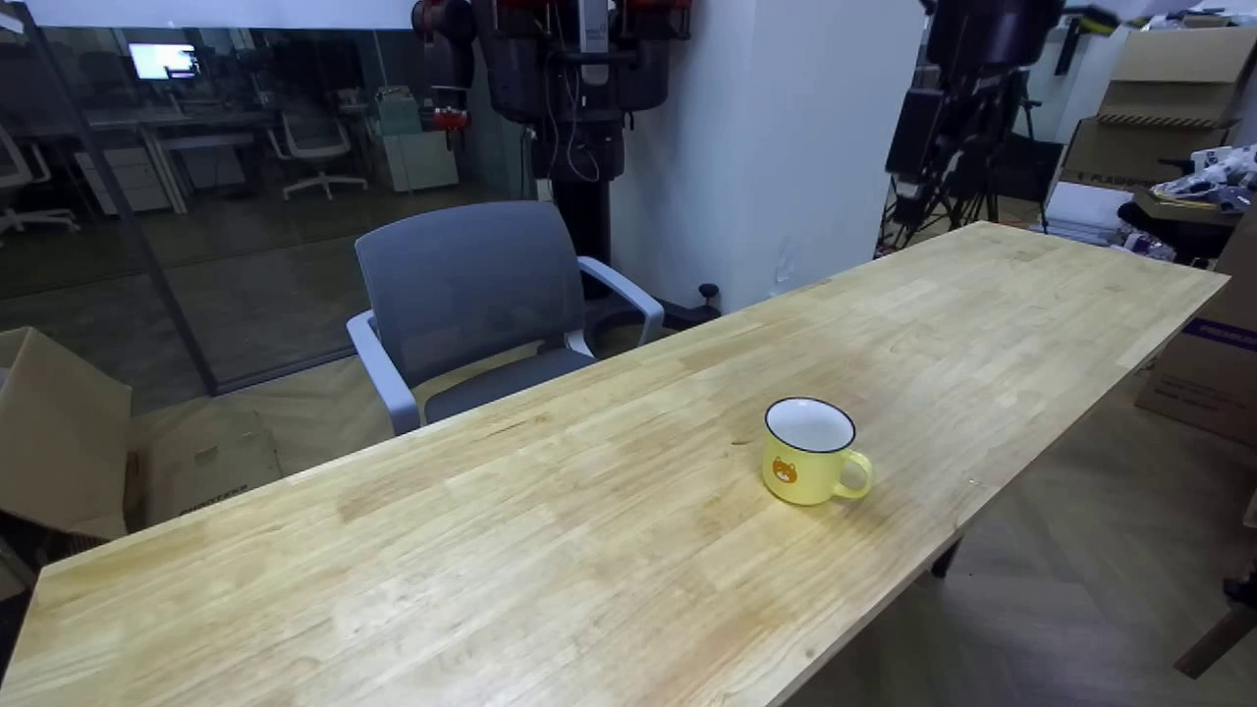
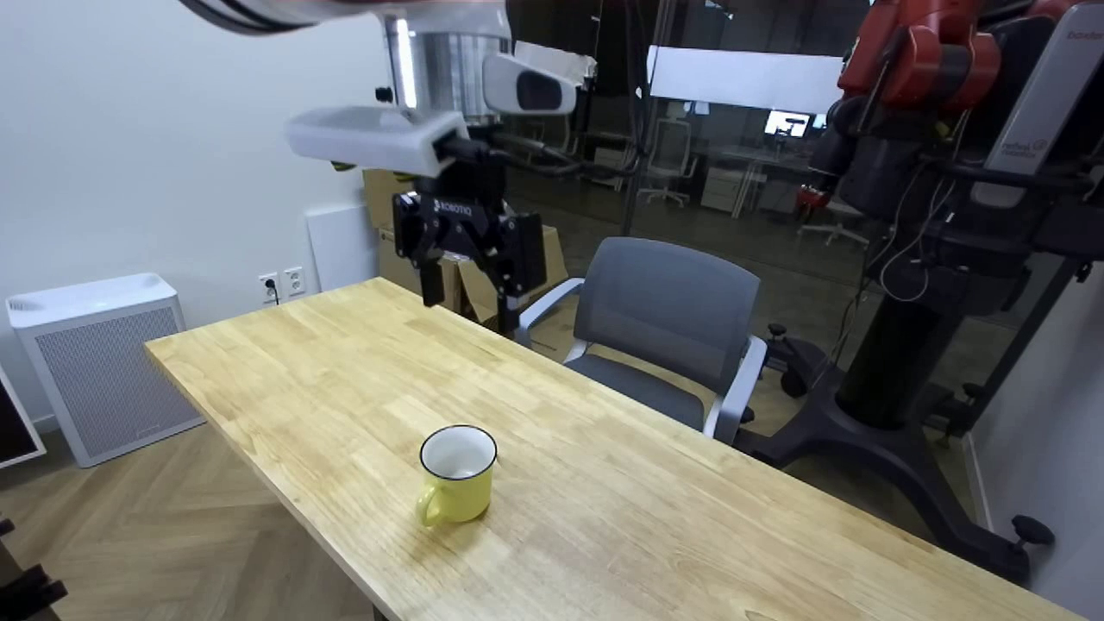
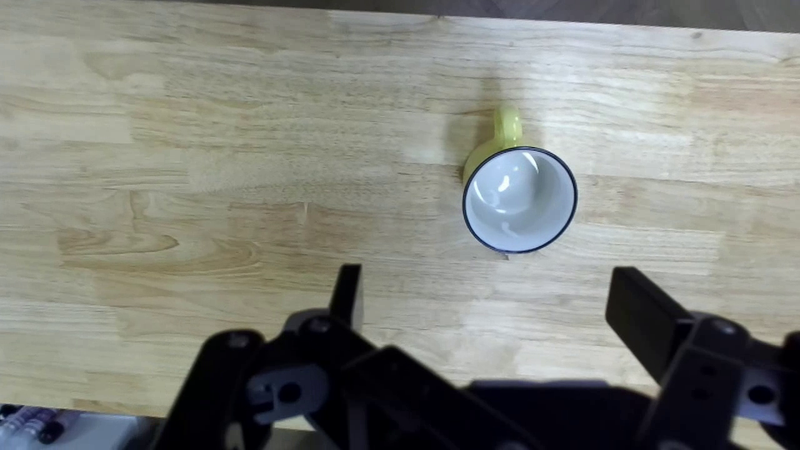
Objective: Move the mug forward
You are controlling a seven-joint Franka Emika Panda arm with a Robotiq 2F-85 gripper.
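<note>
The yellow mug [image 1: 807, 471] stands upright on the wooden table [image 1: 589, 550], with a white inside and a dark rim line. It shows in both exterior views [image 2: 461, 492] and in the wrist view [image 3: 520, 200]. Its handle points toward the table's long edge away from the chair. My gripper [image 2: 470, 300] is open and empty in the air above the table. In the wrist view, the fingertips [image 3: 490, 294] are wide apart and the mug lies beyond the gap, not between them. A dark part that looks like the gripper [image 1: 918, 157] shows at the top right of an exterior view.
A grey chair [image 1: 471, 285] stands against one long side of the table, also seen in an exterior view [image 2: 668, 302]. A red and black robot [image 2: 923, 172] stands behind it. Purple-labelled pens or tubes [image 3: 37, 425] lie beyond the table edge in the wrist view.
</note>
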